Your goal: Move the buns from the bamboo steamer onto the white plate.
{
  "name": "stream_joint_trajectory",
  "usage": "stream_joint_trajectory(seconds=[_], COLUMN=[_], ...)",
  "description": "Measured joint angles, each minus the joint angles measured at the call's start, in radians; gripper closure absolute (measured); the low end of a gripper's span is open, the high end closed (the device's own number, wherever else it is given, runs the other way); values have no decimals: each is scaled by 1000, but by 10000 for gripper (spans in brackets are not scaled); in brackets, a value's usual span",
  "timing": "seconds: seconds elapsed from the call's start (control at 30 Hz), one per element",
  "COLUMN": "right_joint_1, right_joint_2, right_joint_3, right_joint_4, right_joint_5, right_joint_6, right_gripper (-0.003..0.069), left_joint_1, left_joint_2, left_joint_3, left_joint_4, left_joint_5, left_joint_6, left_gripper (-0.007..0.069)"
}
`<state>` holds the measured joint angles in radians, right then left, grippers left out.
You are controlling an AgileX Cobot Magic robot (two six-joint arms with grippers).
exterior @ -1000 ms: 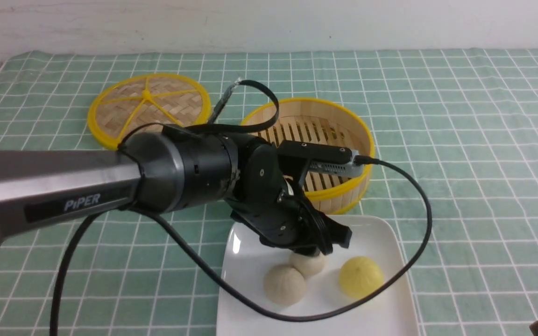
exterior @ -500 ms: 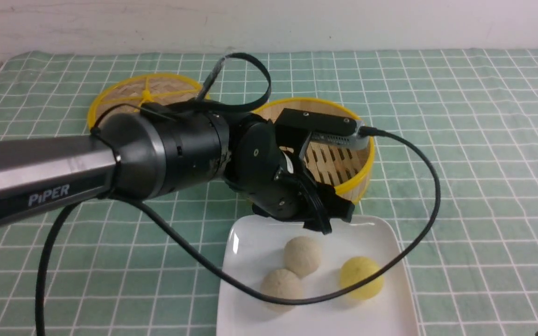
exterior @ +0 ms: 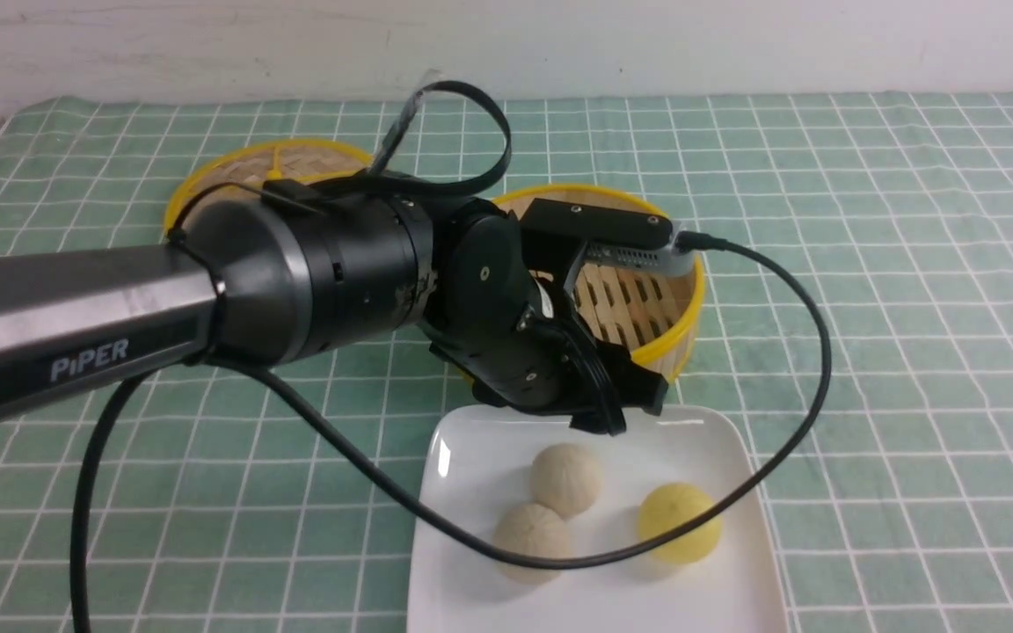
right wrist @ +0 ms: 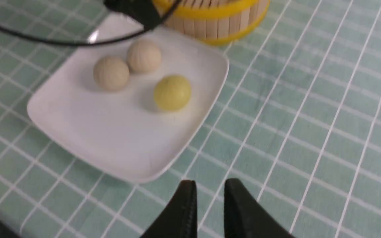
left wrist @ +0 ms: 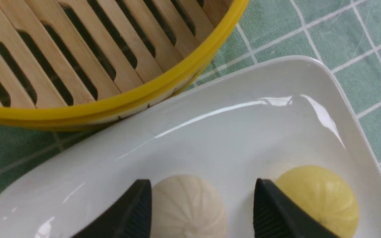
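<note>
All three buns lie on the white plate [exterior: 717, 448]: a cream bun [exterior: 565, 479], a second cream bun [exterior: 533, 541] touching it, and the yellow bun [exterior: 678, 523] apart to the right. My left gripper [exterior: 625, 403] hangs open over the plate's far edge, above the buns, holding nothing. In the left wrist view its fingers [left wrist: 266, 211] straddle the cream bun [left wrist: 187, 205] from above, with the yellow bun [left wrist: 322, 195] beside one finger. No bun shows in the visible part of the bamboo steamer [exterior: 638, 290]. My right gripper [right wrist: 210, 185] is slightly open over the cloth near the plate [right wrist: 111, 138].
The woven lid [exterior: 295, 163] with yellow spokes lies back left, partly behind my left arm. A black cable [exterior: 810, 352] loops from the wrist camera across the plate's front and over the buns. Green checked cloth covers the table.
My left gripper rose above the cream bun and opened wider. That bun stays on the plate.
</note>
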<state>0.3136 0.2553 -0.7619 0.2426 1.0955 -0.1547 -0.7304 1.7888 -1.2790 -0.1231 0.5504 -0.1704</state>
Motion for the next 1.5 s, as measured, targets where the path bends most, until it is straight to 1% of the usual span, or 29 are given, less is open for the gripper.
stream_joint_trajectory(seconds=[0.03, 0.07, 0.1, 0.13, 0.17, 0.23, 0.33, 0.4, 0.5, 0.73, 0.83, 0.9, 0.97, 1.13, 1.17, 1.2, 1.27, 1.37, 1.5], right_joint_1=[0, 0, 0, 0, 0, 0, 0, 0, 0, 0, 0, 0, 0, 0, 0, 0, 0, -17, -114], right_joint_2=[-40, -53, -65, -81, -86, -86, -86, -86, -86, -86, -86, -86, -86, -86, -86, -88, -101, -120, -164], right_joint_3=[27, 50, 70, 113, 159, 238, 309, 341, 355, 365, 365, 365, 365, 365, 365, 365, 370, 397, 501], right_joint_4=[1, 4, 3, 3, -2, -23, -42, -46, -46, -46, -46, -46, -46, -46, -46, -46, -46, -46, -46], right_joint_5=[-76, -112, -152, -232, -328, -461, -560, -604, -624, -631, -631, -631, -631, -630, -630, -630, -633, -652, -725], right_joint_6=[1, 3, 3, 3, 3, 3, 3, 3, 3, 3, 3, 3, 3, 3, 3, 3, 3, 3, 3], right_gripper=[588, 618, 640, 664, 671, 673, 673, 673, 673, 671, 669, 667, 667, 664, 664, 664, 664, 661, 658], left_joint_1=[0, 0, 0, 0, 0, 0, 0, -1, -1, -1, -1, -1, -1, -1, -1, -1, -1, -1, -1], left_joint_2=[0, 0, 0, 0, 0, 0, 0, 0, 0, 0, 0, 0, 0, -1, -4, -10, -28, -58, -115], left_joint_3=[0, 0, 0, 0, 0, 0, 0, -1, -1, -1, -1, -1, -1, -1, -1, -1, -1, -1, -1], left_joint_4=[0, 0, 0, 0, 0, 0, 0, 0, 0, 0, 0, 0, 0, 1, 5, 14, 37, 75, 123], left_joint_5=[0, 0, 0, 0, 0, 0, 0, 0, 1, 1, 1, 1, -1, -8, -9, -10, -11, -11, -1], left_joint_6=[0, 0, 0, 0, 0, 0, 0, 0, 0, 0, 0, 0, 0, 0, 0, 0, 0, 0, 0], left_gripper=[195, 195, 195, 195, 195, 195, 195, 195, 195, 195, 207, 231, 274, 438, 504, 550, 606, 622, 623])
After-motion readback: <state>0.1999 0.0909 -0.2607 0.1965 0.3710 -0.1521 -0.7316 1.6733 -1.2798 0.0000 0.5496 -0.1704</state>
